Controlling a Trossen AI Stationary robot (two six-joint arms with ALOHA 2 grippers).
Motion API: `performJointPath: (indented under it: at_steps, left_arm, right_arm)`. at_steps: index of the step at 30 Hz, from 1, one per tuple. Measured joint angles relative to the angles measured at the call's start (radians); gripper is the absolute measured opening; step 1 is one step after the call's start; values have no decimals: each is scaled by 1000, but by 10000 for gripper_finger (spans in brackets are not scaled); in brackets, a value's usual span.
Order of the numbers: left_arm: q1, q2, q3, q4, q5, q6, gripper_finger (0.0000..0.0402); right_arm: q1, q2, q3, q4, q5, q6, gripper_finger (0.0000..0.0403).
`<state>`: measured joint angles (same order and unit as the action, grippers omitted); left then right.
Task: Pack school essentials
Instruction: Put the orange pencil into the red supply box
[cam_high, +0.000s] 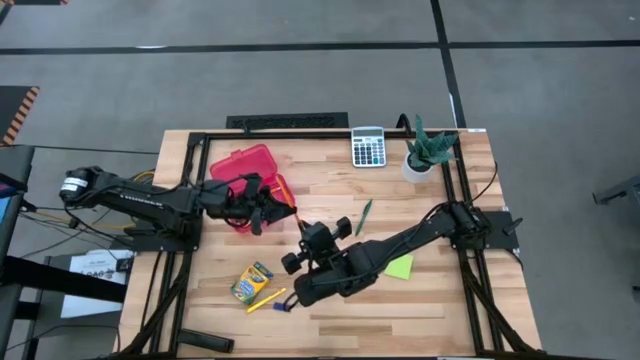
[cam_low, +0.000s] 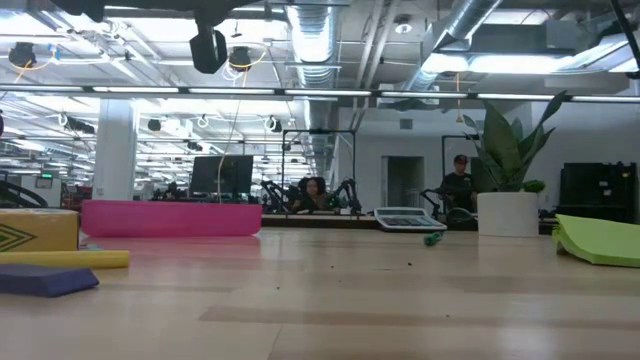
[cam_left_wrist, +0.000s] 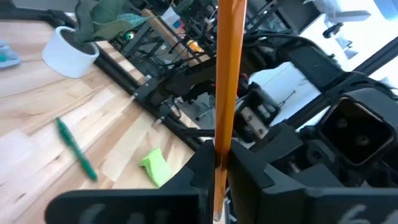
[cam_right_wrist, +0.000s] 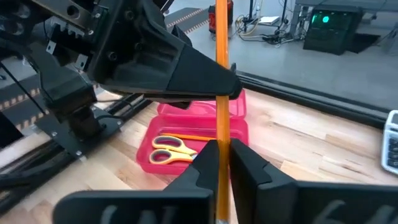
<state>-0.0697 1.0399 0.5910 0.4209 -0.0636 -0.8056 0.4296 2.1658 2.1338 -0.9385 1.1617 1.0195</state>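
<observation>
An orange pencil (cam_right_wrist: 221, 118) hangs in the air between my two grippers, above the open red case (cam_high: 250, 178). My left gripper (cam_high: 268, 206) reaches in level from the table's left and is shut on the pencil. My right gripper (cam_high: 303, 232) comes from the right, its fingers close on either side of the same pencil. In the case lie yellow-handled scissors (cam_right_wrist: 166, 149) and another orange pencil (cam_right_wrist: 194, 137). On the table rest the crayon box (cam_high: 252, 282), yellow marker (cam_high: 265, 300), green pen (cam_high: 365, 215) and lime sticky-note pad (cam_high: 400, 266). My left gripper pinches the pencil's shaft (cam_left_wrist: 220, 146) between its two fingers, which come level from the table's left and lie across it. The pencil is lifted clear of table and case. My right gripper has the pencil's shaft (cam_right_wrist: 221, 152) between its two fingers, farther along than the left gripper's hold (cam_right_wrist: 224, 78). The fingers come from the table's right, slanting slightly down, across the pencil.
A grey calculator (cam_high: 368, 146) and a potted plant (cam_high: 428, 152) stand at the far right. A small blue eraser (cam_low: 45, 280) lies by the marker near the front left. A black frame (cam_high: 300, 132) runs along the table's far and side edges.
</observation>
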Motion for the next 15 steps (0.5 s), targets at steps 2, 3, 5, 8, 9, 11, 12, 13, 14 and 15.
performJointPath:
  at_steps: [2, 3, 5, 8, 9, 11, 12, 13, 14, 15]
  left_arm:
    - [19, -21, -1, -2, 40, 0, 9]
    - [33, -36, 0, -3, 64, -3, 9]
    - [64, -75, 0, -54, 107, -20, 11]
    - [112, -140, 10, -202, 133, -21, 15]
    - [129, -159, 30, -292, 135, -5, 14]
    - [160, -185, 87, -491, 129, 52, 8]
    - [179, -189, 120, -600, 124, 87, 8]
    - [196, -188, 155, -704, 114, 124, 8]
    - [214, -184, 189, -795, 100, 156, 8]
    - [231, -174, 221, -873, 80, 187, 8]
  right_arm:
    - [20, -26, -1, -65, -15, 0, 63]
    - [32, -43, 0, -88, -19, 0, 69]
    - [61, -86, 1, -157, -32, 1, 82]
    - [111, -142, 1, -235, -41, 3, 101]
    - [127, -161, 1, -260, -43, 3, 106]
    - [161, -204, 1, -303, -60, 9, 113]
    - [178, -223, 1, -325, -66, 28, 116]
    - [192, -238, 2, -346, -71, 49, 117]
    - [209, -253, 2, -367, -79, 67, 118]
    - [223, -263, 2, -385, -88, 85, 118]
